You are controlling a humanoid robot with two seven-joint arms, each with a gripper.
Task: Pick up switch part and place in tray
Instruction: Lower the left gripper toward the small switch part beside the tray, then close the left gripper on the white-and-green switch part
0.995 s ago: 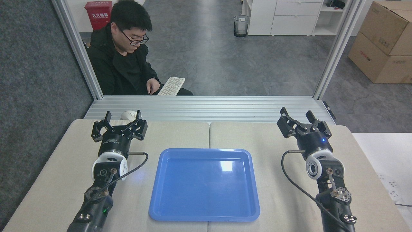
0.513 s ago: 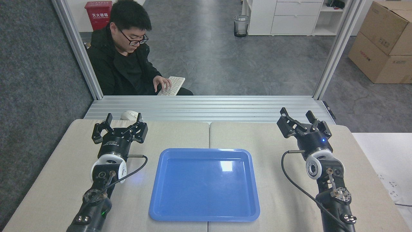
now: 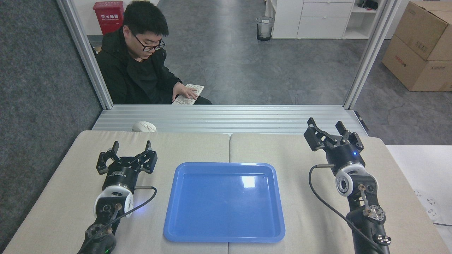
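— What are the two end effectors doing?

— The left end effector [image 3: 130,145] hangs over the beige counter [image 3: 197,144], left of the blue tray [image 3: 183,233], with its two fingers spread wide and nothing between them. The right end effector [image 3: 325,124] is well to the right of the tray, also spread apart and empty.

— And the switch part?

— I cannot find it anywhere in the head view. The tray sits at the middle of the counter, its glossy floor showing only a light reflection.

— Anything else nearby?

— A white computer mouse [image 3: 143,126] lies at the counter's far left edge. Beyond the rail a person [image 3: 137,70] sits with a hand on a white keyboard [image 3: 184,100].
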